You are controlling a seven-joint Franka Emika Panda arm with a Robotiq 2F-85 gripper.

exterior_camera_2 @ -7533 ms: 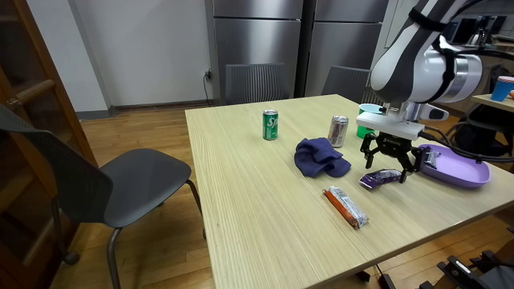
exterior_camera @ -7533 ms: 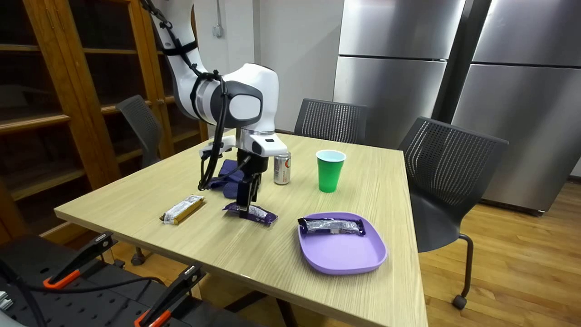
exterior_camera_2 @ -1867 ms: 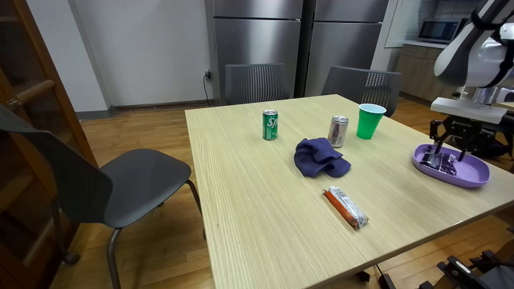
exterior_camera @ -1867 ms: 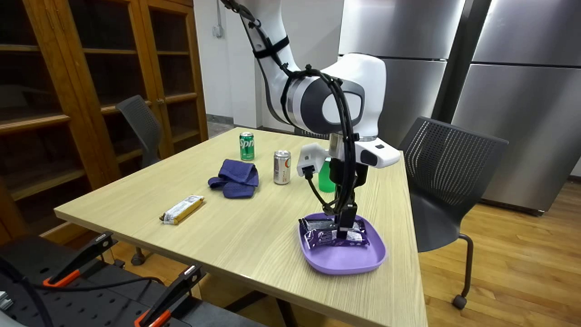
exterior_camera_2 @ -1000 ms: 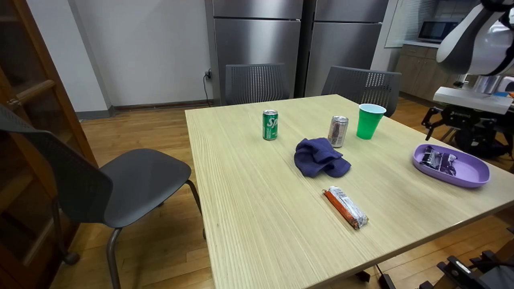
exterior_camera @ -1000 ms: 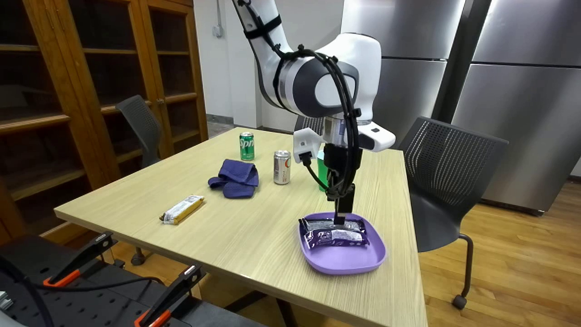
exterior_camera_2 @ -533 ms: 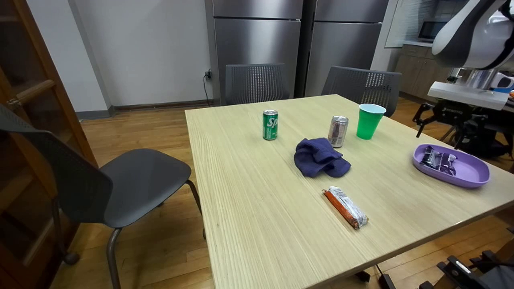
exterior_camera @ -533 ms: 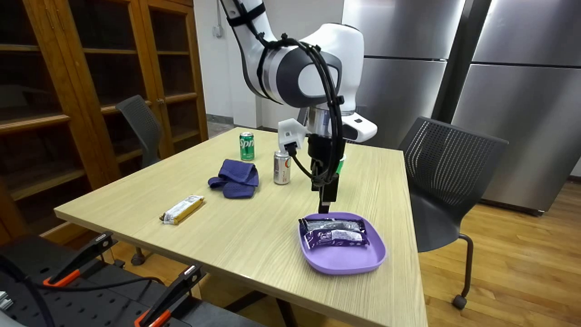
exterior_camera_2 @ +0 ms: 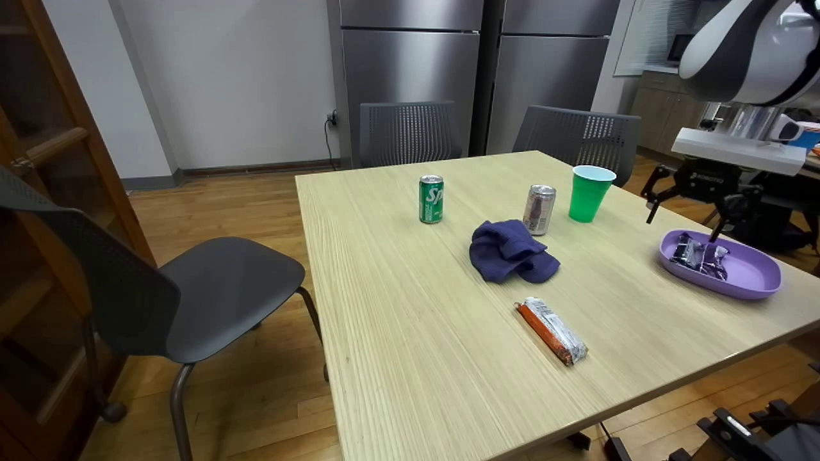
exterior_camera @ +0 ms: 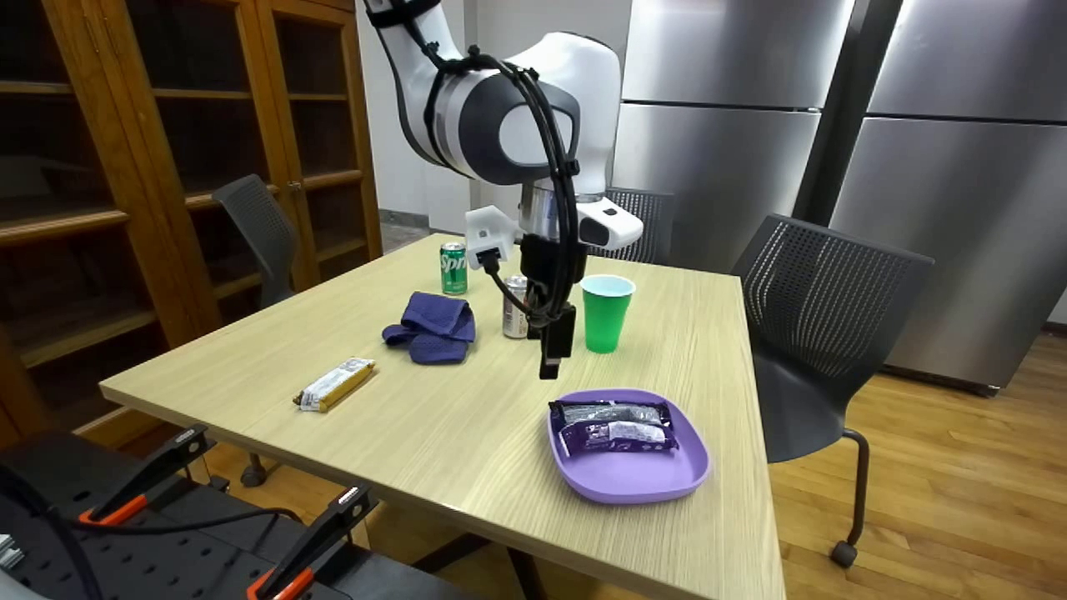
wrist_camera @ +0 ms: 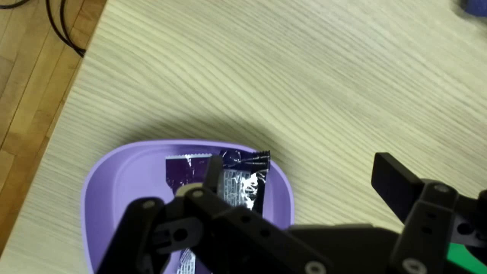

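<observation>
Wrist view showed your black two-fingered gripper (wrist_camera: pixel 298 171), its jaws spread wide around nothing, above the pale wood-grain table (wrist_camera: pixel 304 95) near the rounded-square lavender plate (wrist_camera: pixel 133 179), where two shiny-wrapped dark-purple bars (wrist_camera: pixel 244 184) lay side by side.

The plate (exterior_camera: pixel 638 482) lies flat, lilac and shallow. In it, a purple bar (exterior_camera: pixel 617 437) and silver bar (exterior_camera: pixel 615 412), both wrapped, lie side by side.

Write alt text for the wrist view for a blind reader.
Open, empty jaws at the bottom, one partly hiding two wrapped bars on a purple plate. The plate sits on a pale table; floor and black cables show at left, a bit of blue cloth top right, part of a green cup bottom right.
</observation>
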